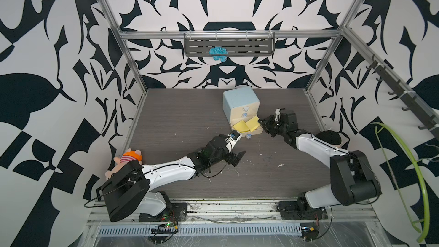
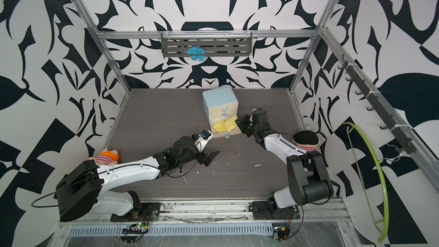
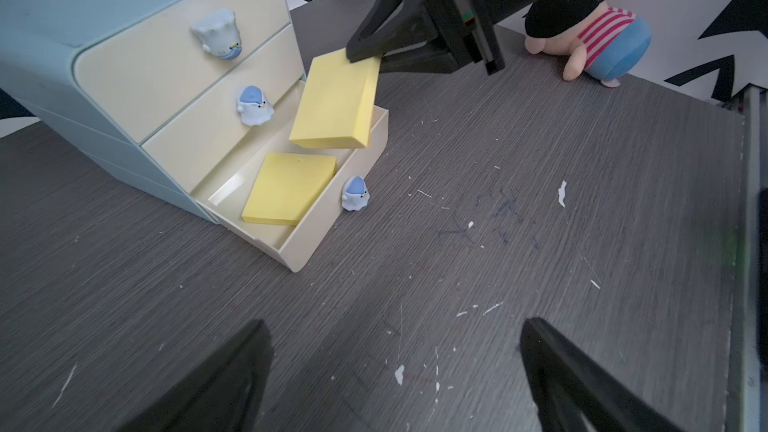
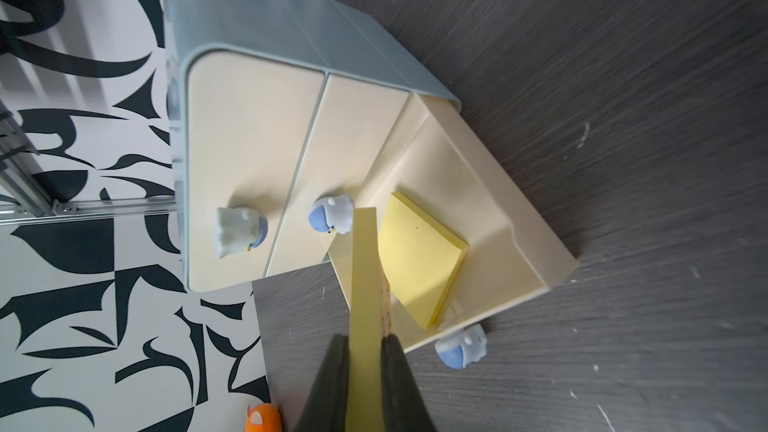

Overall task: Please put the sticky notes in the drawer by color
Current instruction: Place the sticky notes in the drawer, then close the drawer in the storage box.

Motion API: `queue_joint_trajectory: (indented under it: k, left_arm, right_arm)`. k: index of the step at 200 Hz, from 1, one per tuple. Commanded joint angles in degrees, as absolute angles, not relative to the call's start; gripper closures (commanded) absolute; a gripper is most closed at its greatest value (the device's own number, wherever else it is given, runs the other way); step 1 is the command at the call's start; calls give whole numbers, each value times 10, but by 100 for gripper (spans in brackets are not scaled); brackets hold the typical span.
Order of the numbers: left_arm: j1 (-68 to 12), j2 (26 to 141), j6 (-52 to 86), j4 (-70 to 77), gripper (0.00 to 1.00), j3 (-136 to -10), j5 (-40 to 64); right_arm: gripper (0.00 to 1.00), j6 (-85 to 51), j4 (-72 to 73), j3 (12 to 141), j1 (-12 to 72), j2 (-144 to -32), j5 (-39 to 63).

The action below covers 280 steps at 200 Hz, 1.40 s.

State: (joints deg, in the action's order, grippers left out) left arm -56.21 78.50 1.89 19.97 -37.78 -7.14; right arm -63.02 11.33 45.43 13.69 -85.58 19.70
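Black-and-white patterned walls [image 1: 47,43] around a dark wood-grain table [image 1: 178,115], aluminium frame [image 1: 154,34]

Both top views looked down steeply from high above the worktop's [image 1: 180,119] front edge toward its back edge, with the whole surface in frame. Left wrist camera: low, near, facing the drawer [image 3: 174,76] obliquely. Right wrist camera: nearer, rolled sideways, same drawer front. All four shared the drawer.

Robot lab cell, aluminium frame [image 1: 308,34], black-and-white patterned walls [image 1: 228,3], grey worktop [image 1: 185,115], left arm [image 1: 166,173] and right arm [image 1: 316,146] bolted to rail [image 1: 225,205].
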Motion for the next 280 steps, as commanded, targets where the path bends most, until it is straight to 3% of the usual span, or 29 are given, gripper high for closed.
queue_joint_trajectory:
  k: [1,56,91,112,136,176,196,211,246,280]
  left_arm:
    - [-560,776,11,205,1,-365,-75]
    - [-560,775,3,202,1,-362,-86]
    - [-560,774,4,202,1,-361,-88]
    - [-560,773,3,203,1,-361,-90]
    - [-560,772,4,203,1,-361,-93]
    - [-558,770,13,210,1,-363,-109]
    - [-554,772,24,206,1,-368,-109]
    - [-545,771,46,198,1,-376,-112]
    - [-493,778,163,128,1,-442,-139]
    - [-440,842,269,-28,3,-593,-152]
  right_arm:
    - [100,-638,131,492,152,-883,169]
    - [100,-638,149,526,163,-955,164]
    - [59,-588,102,550,162,-957,150]
    - [40,-555,70,562,162,-948,141]
    - [30,-515,34,568,161,-923,121]
    - [29,-444,-35,569,160,-874,80]
    - [44,-422,-56,565,160,-864,91]
    - [48,-411,-61,553,161,-853,111]
    - [47,-358,-31,472,163,-804,148]
    - [44,-316,35,384,187,-768,170]
